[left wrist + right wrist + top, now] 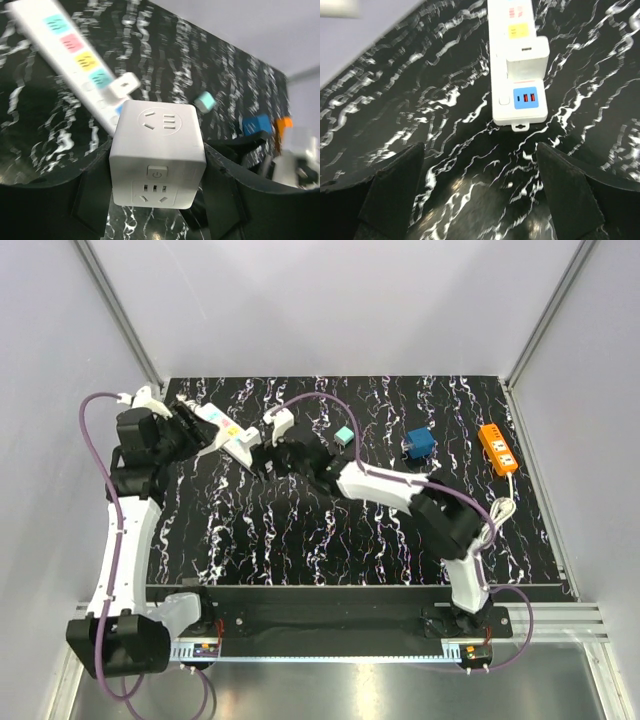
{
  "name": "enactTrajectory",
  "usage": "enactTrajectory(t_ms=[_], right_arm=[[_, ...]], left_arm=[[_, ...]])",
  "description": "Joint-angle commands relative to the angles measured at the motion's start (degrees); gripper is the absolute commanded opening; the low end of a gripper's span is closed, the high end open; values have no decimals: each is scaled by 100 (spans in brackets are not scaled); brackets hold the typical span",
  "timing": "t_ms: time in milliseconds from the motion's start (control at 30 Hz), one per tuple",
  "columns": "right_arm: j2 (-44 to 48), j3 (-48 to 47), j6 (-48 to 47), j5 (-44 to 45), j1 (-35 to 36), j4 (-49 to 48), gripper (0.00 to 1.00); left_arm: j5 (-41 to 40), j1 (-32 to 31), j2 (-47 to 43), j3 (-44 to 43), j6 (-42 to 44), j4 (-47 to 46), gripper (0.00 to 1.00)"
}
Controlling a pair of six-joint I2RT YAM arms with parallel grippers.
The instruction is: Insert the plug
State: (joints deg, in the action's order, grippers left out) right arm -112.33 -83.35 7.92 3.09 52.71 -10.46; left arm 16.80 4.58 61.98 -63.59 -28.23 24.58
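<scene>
My top camera sits above and behind my bases, looking down across the whole table (pixel 300 540). My left wrist camera looks close past the cube socket (pixel 157 155) onto the power strip (pixel 65 42); my right wrist camera faces that strip's end, nearer.

Two power strips lie on the tabletop (pixel 300 540): one white strip (pixel 222 430) at the far left and one orange strip (pixel 498 448) at the far right. One white plug (pixel 527 55) sits on the white strip. There are three cube-shaped pieces: one white cube socket (pixel 157 152), one blue cube (pixel 419 444) and one small teal block (pixel 344 436), possibly an adapter. One white cable (pixel 503 508) lies at the right.
</scene>
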Motion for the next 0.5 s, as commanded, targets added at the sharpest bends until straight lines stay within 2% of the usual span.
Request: enactTrajectory(t_ms=[0, 67, 133, 200, 467], right_arm=[[-586, -865, -28, -652, -357, 140, 100], [-1131, -1480, -176, -766, -401, 394, 100], [-1657, -2155, -343, -836, -454, 684, 100], [-1931, -2448, -440, -915, -472, 887, 100], [-2811, -3354, -608, -977, -577, 1344, 100]], left_arm=[[-1029, 279, -396, 285, -402, -532, 0], [-1021, 429, -318, 409, -586, -612, 0], [-644, 666, -64, 401, -736, -726, 0], [-371, 790, 182, 356, -772, -779, 0], [-361, 878, 534, 374, -965, -1166, 0]])
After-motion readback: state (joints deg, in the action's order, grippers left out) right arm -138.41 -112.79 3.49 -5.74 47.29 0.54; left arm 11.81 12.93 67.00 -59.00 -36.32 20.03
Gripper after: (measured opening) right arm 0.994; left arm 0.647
